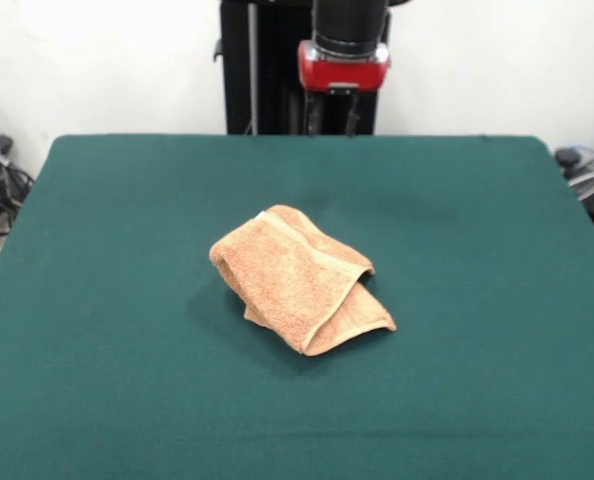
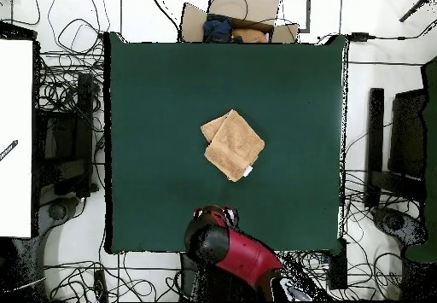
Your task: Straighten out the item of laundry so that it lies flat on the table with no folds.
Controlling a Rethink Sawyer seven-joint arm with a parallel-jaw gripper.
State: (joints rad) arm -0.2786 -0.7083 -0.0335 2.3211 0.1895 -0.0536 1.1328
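Front view showed the arm (image 1: 345,45) drawn back at the far edge of the table (image 1: 107,380), hanging straight down with its red collar and black cylinder above the far rim. Two short dark tips of the tool (image 1: 330,117) poked down below the collar, well apart from the cloth; they were spread open. The towel (image 1: 299,277) lay near the middle of the table, folded over on itself in a thick bundle, with one layer wrapped across another and a lower corner sticking out to the near right. A paler border band ran along its folded edge.

Overhead view showed the arm's red and black body (image 2: 224,248) bunched up at the table's near edge, close to the base, not reaching over the cloth. The towel (image 2: 233,144) sat about mid-table as a tilted, doubled shape, with a small white tag (image 2: 247,171) at its lower corner. A cardboard box (image 2: 239,18) holding dark items stood past the table's opposite edge.
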